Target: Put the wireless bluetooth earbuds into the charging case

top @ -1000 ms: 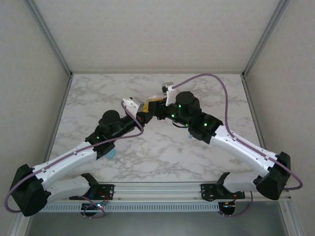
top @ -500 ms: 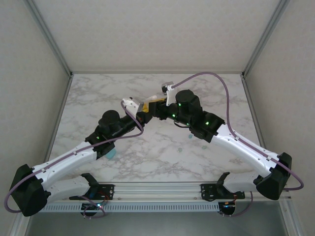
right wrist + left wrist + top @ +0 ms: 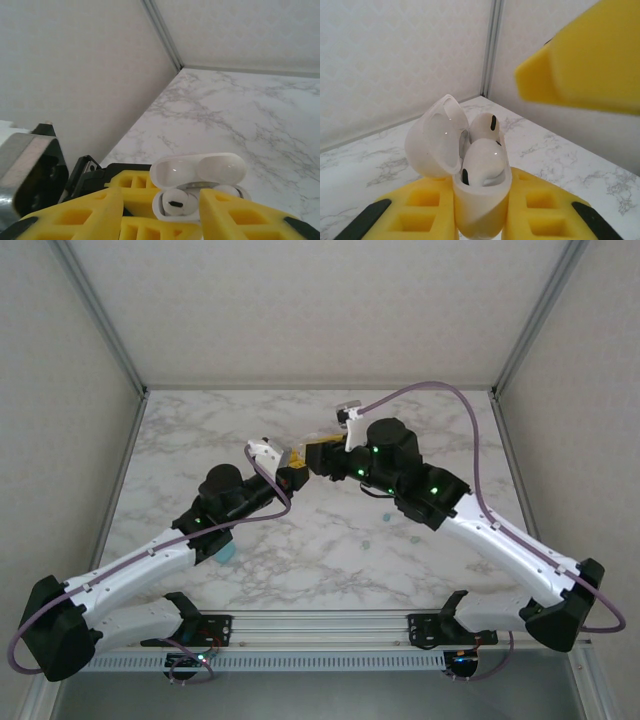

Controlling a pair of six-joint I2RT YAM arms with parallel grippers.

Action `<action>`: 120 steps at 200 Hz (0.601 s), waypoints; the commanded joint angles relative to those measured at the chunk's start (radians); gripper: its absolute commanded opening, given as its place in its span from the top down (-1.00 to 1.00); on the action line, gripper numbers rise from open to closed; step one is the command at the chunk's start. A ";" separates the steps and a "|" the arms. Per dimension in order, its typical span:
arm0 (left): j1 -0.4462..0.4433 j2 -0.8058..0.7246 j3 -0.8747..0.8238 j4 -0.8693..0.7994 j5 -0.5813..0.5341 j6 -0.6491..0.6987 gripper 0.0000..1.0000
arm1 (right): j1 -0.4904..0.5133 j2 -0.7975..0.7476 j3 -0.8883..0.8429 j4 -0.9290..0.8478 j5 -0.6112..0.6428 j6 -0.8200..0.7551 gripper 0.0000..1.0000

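The left pincer is pressed onto the white charging case. Its two yellow fingers clamp the lower body from either side and hold it upright. The case's lid is swung open and leans to the left in the left wrist view, with the marble table behind it. Two white earbuds sit in the case, one in the nearer well and one just behind it. Each shows a small dark oval mark and rises above the rim.

The right pincer is spread, pinching nothing. In its own wrist view the open case shows in the gap between its yellow fingers, just beyond the tips. In the left wrist view, one of those fingers hangs above and to the right of the case, clear of it.

In the top view the two pincers point at each other, close together, over the middle of the table toward its far half. Nearer, on the bare marble, a few tiny pale bits lie scattered. A light blue object peeks out from under the left forearm; what it is cannot be told.
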 commanded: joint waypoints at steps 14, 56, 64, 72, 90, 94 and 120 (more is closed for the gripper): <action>-0.007 -0.011 0.057 -0.045 0.085 0.059 0.62 | -0.048 -0.022 0.120 -0.236 0.164 0.065 0.16; -0.008 0.013 0.115 -0.144 0.229 0.174 0.64 | -0.230 0.093 0.283 -0.486 -0.089 0.110 0.07; -0.009 0.022 0.132 -0.171 0.242 0.187 0.64 | -0.251 0.112 0.301 -0.497 -0.157 0.105 0.05; -0.009 0.031 0.144 -0.188 0.256 0.195 0.64 | -0.262 0.126 0.312 -0.496 -0.204 0.105 0.03; -0.010 0.048 0.155 -0.187 0.274 0.191 0.64 | -0.265 0.154 0.333 -0.488 -0.255 0.103 -0.02; -0.010 0.051 0.156 -0.185 0.276 0.190 0.64 | -0.264 0.160 0.338 -0.490 -0.262 0.102 -0.03; -0.020 0.059 0.162 -0.180 0.280 0.187 0.64 | -0.265 0.222 0.388 -0.547 -0.301 0.076 -0.07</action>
